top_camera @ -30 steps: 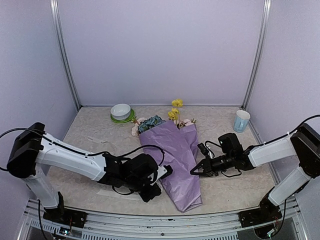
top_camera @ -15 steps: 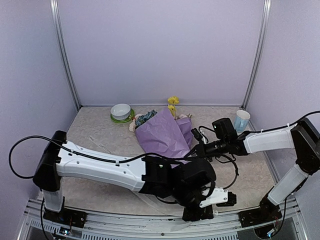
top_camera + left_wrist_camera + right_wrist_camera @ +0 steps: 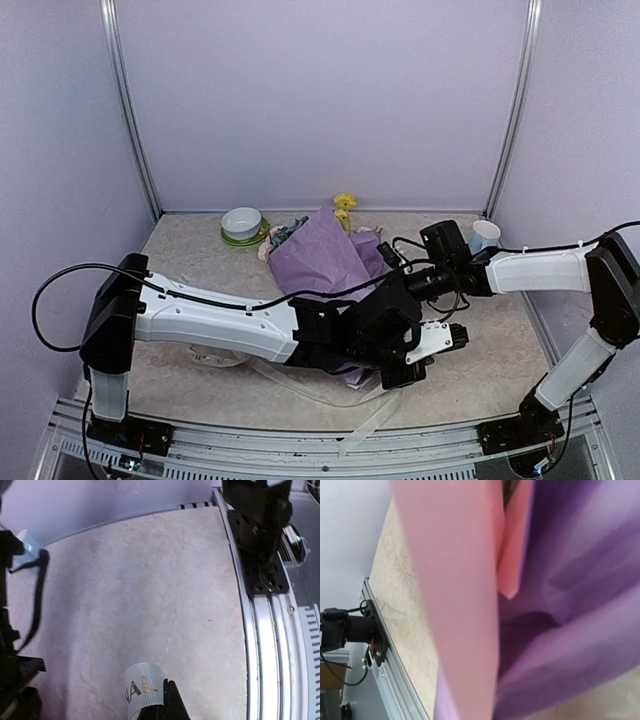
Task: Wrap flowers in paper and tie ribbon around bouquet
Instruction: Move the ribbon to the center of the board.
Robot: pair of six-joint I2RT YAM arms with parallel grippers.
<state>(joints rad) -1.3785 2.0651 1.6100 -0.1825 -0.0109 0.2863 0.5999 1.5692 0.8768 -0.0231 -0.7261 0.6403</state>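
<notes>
Across the front of the desk (image 3: pixel 180 265), big move from the left end effector (image 3: pixel 165 702): a second ago it sat to the left of the bouquet (image 3: pixel 330 265), and now it had swept right across, ending low on the bouquet's right side. Its fingers were pinched fully together on the ribbon (image 3: pixel 142 686), a short lettered loop poking out past the tips in the wrist view. From above, the rest of the ribbon trailed loosely behind it along the near edge.

Over on the other side, the right end effector (image 3: pixel 390 262) had pulled back and up towards the far wall. It was closed as well, and it looked to have the right edge of the paper (image 3: pixel 320 255) in its grip; lilac folds filled its wrist view. The bouquet went with it. It had been lying flat with its tail pointing to the near edge, and now it was hauled back and bunched, with the flowers (image 3: pixel 345 205) up near the back beside the bowl (image 3: pixel 242 222) and left of the cup (image 3: pixel 484 236).

What that meant, by my reading: wrapping looked finished and the tie had begun, with the ribbon carried under or round the lifted stem end. No knot showed yet, and whether the ribbon truly passed beneath the paper was hidden by the left arm.
</notes>
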